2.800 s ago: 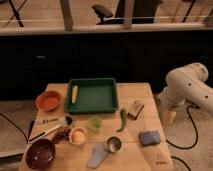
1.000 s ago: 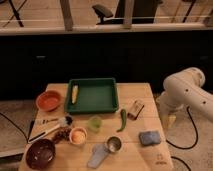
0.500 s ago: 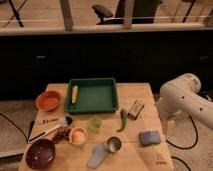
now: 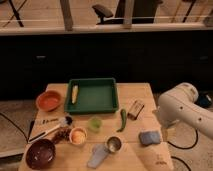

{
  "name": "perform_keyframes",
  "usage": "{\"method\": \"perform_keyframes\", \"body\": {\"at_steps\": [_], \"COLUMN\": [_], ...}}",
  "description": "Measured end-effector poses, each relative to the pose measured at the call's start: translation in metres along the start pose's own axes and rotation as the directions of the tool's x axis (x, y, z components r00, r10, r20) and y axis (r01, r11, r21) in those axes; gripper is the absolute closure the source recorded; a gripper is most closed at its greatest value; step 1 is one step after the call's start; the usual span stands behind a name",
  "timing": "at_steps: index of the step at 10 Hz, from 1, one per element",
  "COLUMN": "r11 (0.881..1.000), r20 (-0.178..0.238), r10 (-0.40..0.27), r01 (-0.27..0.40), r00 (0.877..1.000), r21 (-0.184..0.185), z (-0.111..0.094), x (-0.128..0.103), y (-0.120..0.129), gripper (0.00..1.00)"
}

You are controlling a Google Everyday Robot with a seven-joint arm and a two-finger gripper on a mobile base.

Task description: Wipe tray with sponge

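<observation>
Tabletop [image 4: 136, 93] cluttered, tray [image 4: 98, 96] unwiped. Stood at fetching sponge [image 4: 150, 137]; gripper hidden behind arm [image 4: 185, 107] at right, released, empty. Called for descending onto sponge.

the robot arm [image 4: 184, 111] is a bulky, smooth white shell off the right edge of the table [image 4: 144, 94]: a rounded dome on top and a thick tube-like link joined to it, with soft grey shading at the seam. a dark bluish part [image 4: 203, 100] shows behind the dome. the gripper is hidden from sight.
</observation>
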Motion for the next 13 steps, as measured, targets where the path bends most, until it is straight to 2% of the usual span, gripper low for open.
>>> {"method": "perform_keyframes", "body": {"at_steps": [3, 6, 8, 13], "r11": [0.999, 0.998, 0.998, 0.997], "r20": [0.014, 0.026, 0.041, 0.068], "r10": [-0.026, -0.048, -0.045, -0.045], "r01": [0.026, 0.049, 0.047, 0.049], "r00": [1.0, 0.999, 0.998, 0.997], "r21": [-0.026, -0.037, -0.048, -0.061], "z": [0.015, 0.023, 0.04, 0.059], "x": [-0.009, -0.014, -0.015, -0.02], "y": [0.014, 0.015, 0.021, 0.024], "gripper": [0.2, 0.2, 0.2, 0.2]}}
